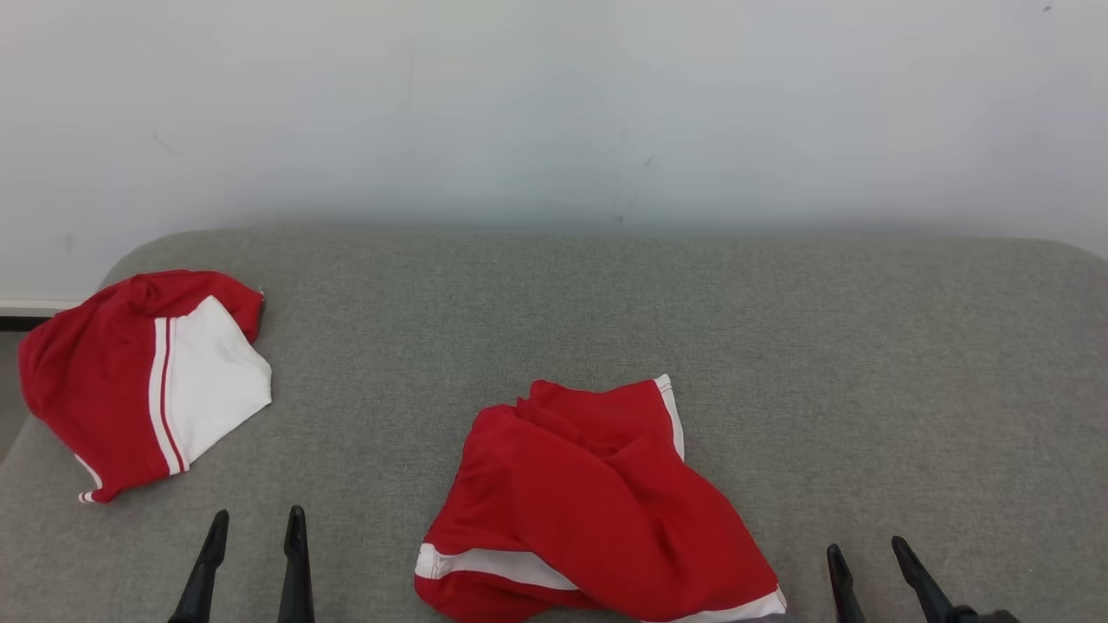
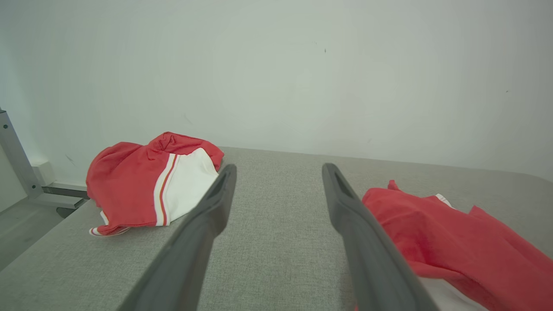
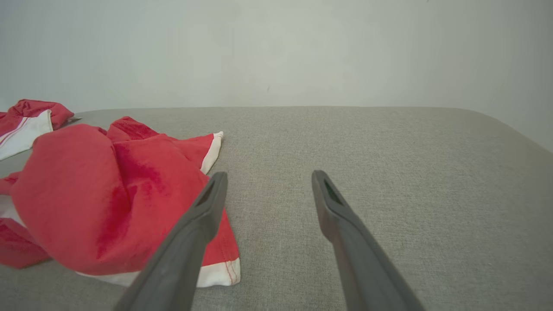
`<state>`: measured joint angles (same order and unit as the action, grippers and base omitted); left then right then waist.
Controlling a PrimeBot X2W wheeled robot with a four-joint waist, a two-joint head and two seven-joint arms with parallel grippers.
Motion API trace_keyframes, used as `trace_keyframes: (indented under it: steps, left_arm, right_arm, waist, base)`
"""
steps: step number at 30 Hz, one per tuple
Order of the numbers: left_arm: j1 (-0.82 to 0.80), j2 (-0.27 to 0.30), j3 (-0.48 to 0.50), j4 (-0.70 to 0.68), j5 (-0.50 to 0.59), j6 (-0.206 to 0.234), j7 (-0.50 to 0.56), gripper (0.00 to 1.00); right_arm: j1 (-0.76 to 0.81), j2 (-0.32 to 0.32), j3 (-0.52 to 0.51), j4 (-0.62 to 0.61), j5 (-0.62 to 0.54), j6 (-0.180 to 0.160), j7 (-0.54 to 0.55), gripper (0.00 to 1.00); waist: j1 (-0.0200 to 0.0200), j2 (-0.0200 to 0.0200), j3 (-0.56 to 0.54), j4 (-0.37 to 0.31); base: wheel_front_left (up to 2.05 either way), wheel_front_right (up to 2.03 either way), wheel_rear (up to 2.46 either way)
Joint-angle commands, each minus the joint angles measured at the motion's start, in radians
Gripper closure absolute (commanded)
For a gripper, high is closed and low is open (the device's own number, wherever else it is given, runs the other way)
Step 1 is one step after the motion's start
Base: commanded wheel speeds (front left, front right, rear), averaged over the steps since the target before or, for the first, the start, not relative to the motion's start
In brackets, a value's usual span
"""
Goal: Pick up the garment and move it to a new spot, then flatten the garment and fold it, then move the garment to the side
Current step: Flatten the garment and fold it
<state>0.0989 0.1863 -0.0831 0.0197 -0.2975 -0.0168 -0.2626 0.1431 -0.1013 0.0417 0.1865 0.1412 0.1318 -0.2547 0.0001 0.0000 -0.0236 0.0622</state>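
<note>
No legible text, label, brand mark, number or sign anywhere. Blank on the crumpled red fabric garment with white trim (image 1: 597,510), the second red-and-white fabric garment (image 1: 95,381), the grey woven surface (image 1: 606,303) and the pale wall (image 1: 554,104).

The head view looks down from above onto the grey surface (image 1: 606,303) and the wall (image 1: 554,104) behind, while both wrist views skim low and close along it — all three sharing the crumpled red garment (image 1: 589,510).
</note>
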Motion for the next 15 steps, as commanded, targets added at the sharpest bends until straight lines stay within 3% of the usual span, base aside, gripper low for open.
trace_keyframes:
  steps: [1,15]
  left_arm:
    - [-0.005,-0.008,0.008,0.006,0.013,-0.01,-0.003,0.0]
    - [-0.049,-0.071,0.03,0.054,0.076,-0.08,-0.003,0.0]
  right_arm:
    - [-0.025,-0.017,0.01,0.016,0.01,-0.002,0.014,0.0]
    - [-0.179,-0.063,0.126,0.245,0.035,-0.002,0.112,0.0]
  waist:
    - [-0.0001,0.0,0.001,0.005]
    - [-0.0001,0.0,0.03,0.09]
  base:
    - [0.0,0.0,0.0]
    - [0.0,0.0,0.0]
